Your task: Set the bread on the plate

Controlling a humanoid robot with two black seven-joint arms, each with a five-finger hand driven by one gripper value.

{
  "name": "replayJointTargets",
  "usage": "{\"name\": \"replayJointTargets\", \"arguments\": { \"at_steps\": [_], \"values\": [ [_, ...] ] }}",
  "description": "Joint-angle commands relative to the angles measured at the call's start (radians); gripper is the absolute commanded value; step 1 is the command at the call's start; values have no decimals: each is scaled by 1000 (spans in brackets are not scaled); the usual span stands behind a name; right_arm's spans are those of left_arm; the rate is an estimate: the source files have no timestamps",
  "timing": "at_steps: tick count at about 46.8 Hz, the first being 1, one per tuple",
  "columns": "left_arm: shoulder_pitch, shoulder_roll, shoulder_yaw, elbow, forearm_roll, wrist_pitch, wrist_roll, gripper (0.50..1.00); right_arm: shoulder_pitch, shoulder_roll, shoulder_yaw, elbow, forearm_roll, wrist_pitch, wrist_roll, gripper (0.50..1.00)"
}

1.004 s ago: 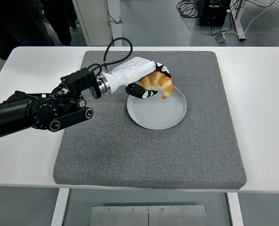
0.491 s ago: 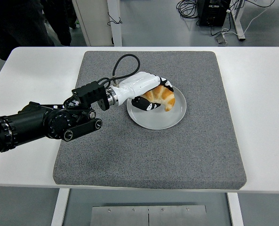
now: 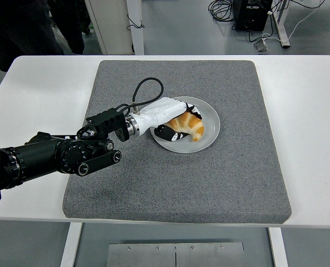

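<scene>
A golden croissant [image 3: 191,126] lies on the white round plate [image 3: 210,117] in the middle of the grey mat [image 3: 176,178]. My left hand [image 3: 175,122], white with black fingertips, comes in from the left on a black arm. Its fingers are still curled around the croissant's left side, with the bread resting low on the plate. The right arm is out of view.
The grey mat covers most of the white table [image 3: 309,111]. A black cable [image 3: 145,89] loops above my left wrist. A person in dark clothes [image 3: 20,22] stands at the top left. Cables and equipment lie on the floor beyond the table.
My left hand has moved down and toward the near side, lowering the croissant from above the plate's far rim onto the plate. The arm has come down too.
</scene>
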Motion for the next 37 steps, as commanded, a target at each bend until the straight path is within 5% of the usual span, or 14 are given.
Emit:
{"name": "replayJointTargets", "arguments": {
  "at_steps": [1, 26, 37],
  "values": [
    [0, 0, -3, 0, -2, -1, 0, 500, 0, 0, 0, 0, 1, 0, -1, 1000],
    [2, -1, -5, 0, -44, -1, 2, 587, 0, 0, 0, 0, 1, 0, 0, 1000],
    [2, -1, -6, 0, -66, -1, 2, 670, 0, 0, 1, 0, -1, 0, 0, 1000]
  ]
}}
